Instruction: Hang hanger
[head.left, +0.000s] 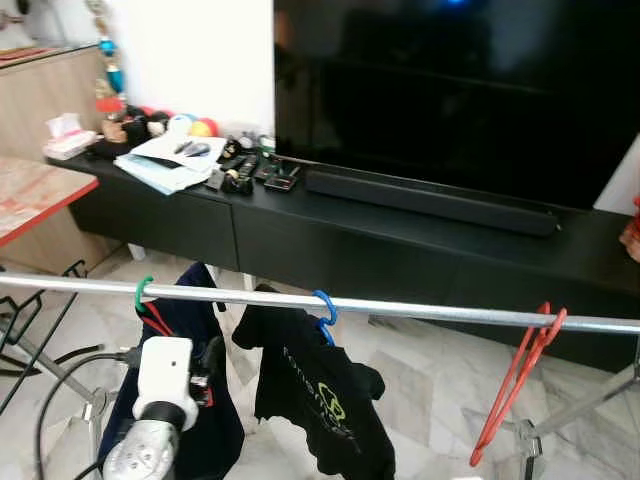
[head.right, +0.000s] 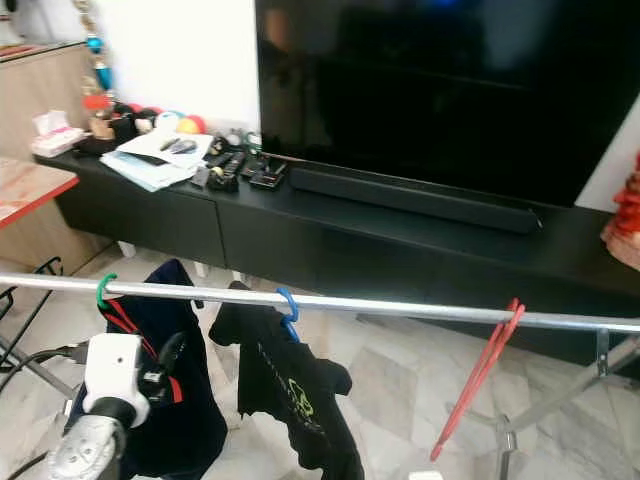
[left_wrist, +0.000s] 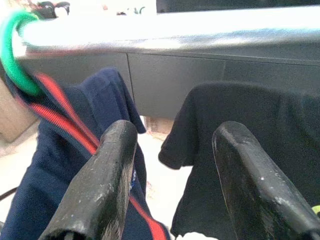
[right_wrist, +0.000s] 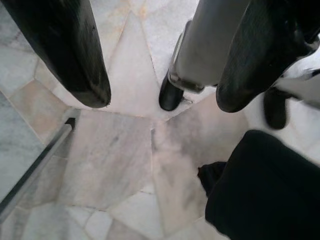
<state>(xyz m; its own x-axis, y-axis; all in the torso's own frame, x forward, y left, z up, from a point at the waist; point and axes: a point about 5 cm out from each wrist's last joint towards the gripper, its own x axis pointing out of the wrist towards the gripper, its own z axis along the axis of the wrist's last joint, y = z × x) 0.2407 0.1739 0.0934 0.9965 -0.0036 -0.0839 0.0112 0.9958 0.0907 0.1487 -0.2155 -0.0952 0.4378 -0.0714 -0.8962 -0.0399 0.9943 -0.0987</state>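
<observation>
From my seat, the silver rail (head.left: 400, 308) crosses the whole view, so I place everything against it. Hooked on the rail's left part is the green-hooked hanger (head.left: 144, 292), carrying a navy garment (head.left: 205, 400) with red trim. My left gripper (left_wrist: 170, 175) sits just below the rail in front of that garment, fingers (left_wrist: 107, 170) spread apart and holding nothing. Further right a blue hanger (head.left: 322, 306) holds a black T-shirt (head.left: 320, 395). A long bare stretch of rail follows, then a bare red hanger (head.left: 520, 375) dangling tilted near the right end. My right gripper (right_wrist: 160, 100) hangs low over the marble floor (right_wrist: 115, 160), fingers apart, empty.
</observation>
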